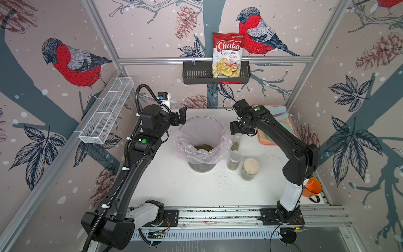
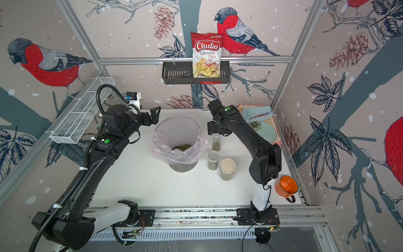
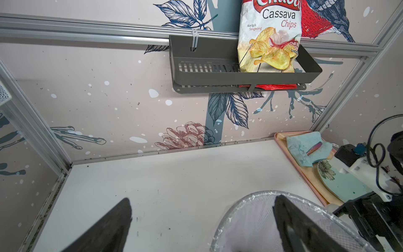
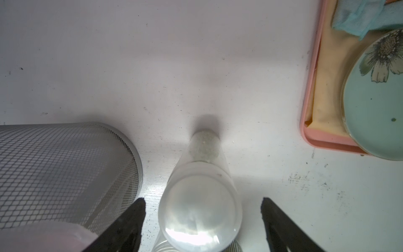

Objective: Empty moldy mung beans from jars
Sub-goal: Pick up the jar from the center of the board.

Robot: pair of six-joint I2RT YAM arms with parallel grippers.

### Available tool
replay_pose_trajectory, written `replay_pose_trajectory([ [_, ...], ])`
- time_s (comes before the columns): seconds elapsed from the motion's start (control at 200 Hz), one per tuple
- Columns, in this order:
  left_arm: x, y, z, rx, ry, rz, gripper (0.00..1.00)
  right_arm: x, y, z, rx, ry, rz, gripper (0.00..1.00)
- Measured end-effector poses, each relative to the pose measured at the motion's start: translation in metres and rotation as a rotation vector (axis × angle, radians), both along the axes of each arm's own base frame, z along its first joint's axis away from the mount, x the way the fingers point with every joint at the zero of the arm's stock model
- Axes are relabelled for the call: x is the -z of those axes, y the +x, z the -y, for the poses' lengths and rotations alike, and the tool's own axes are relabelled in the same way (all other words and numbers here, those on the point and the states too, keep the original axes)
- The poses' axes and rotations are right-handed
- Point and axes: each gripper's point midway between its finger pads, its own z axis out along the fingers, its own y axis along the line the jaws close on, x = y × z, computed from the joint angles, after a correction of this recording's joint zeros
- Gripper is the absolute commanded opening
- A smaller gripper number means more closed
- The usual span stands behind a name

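The right gripper [image 4: 202, 200] hangs straight above the upright tube [image 1: 236, 143], jaws spread either side of its top and gripping nothing (the tube's long axis points up at the wrist). The tube, mung beans [image 4: 204, 148] in its bottom, stands just beside the bin [image 1: 202, 118]; the left gripper [image 1: 182, 115], spread wide and empty, is across the bin, farther off.

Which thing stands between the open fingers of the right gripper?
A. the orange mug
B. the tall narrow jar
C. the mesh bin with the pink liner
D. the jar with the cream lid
B: in the right wrist view the tall narrow jar stands upright in the middle of the right gripper, with a clear gap to the black finger on each side, so nothing is gripped yet.
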Motion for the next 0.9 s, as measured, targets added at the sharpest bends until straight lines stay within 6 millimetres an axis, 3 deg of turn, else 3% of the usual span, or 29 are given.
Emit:
replay_pose_trajectory([
  [0.3, 0.012, 0.007, -0.009, -0.038, 0.013, -0.035, 0.99, 0.013, 0.002, -0.001, -0.003, -0.020, -0.023, 0.83],
  [0.901, 0.011, 0.009, -0.020, -0.069, -0.005, -0.038, 0.99, 0.034, 0.002, -0.002, -0.005, -0.043, -0.053, 0.73],
])
